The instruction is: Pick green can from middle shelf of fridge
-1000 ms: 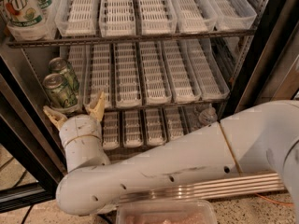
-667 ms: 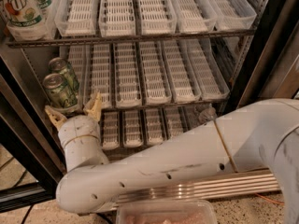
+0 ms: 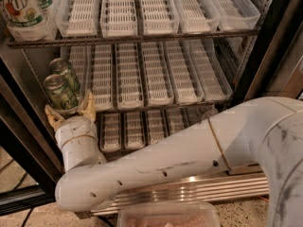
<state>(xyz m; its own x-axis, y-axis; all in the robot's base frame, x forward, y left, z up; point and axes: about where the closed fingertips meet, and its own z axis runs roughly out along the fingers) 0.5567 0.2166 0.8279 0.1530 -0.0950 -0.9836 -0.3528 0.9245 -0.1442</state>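
Observation:
Two pale green cans stand at the left end of the middle shelf (image 3: 156, 106), the front green can (image 3: 60, 91) with the second (image 3: 66, 71) right behind it. My gripper (image 3: 71, 110) is at the shelf's front rail, directly in front of and just below the front can. It is open, with its tan fingertips (image 3: 88, 104) flanking the can's base on either side, and it holds nothing. The white arm (image 3: 189, 150) reaches in from the lower right. The fridge (image 3: 277, 41) stands open, with white slotted trays on every shelf.
Green-and-white 7UP cans (image 3: 20, 9) stand on the upper shelf at top left. A black door frame (image 3: 21, 145) runs down the left beside the gripper. The ribbed steel base (image 3: 199, 189) lies below. A pinkish plastic tub (image 3: 168, 215) sits at the bottom edge.
The gripper has edged slightly left, closer around the front green can's base. The cans have not moved.

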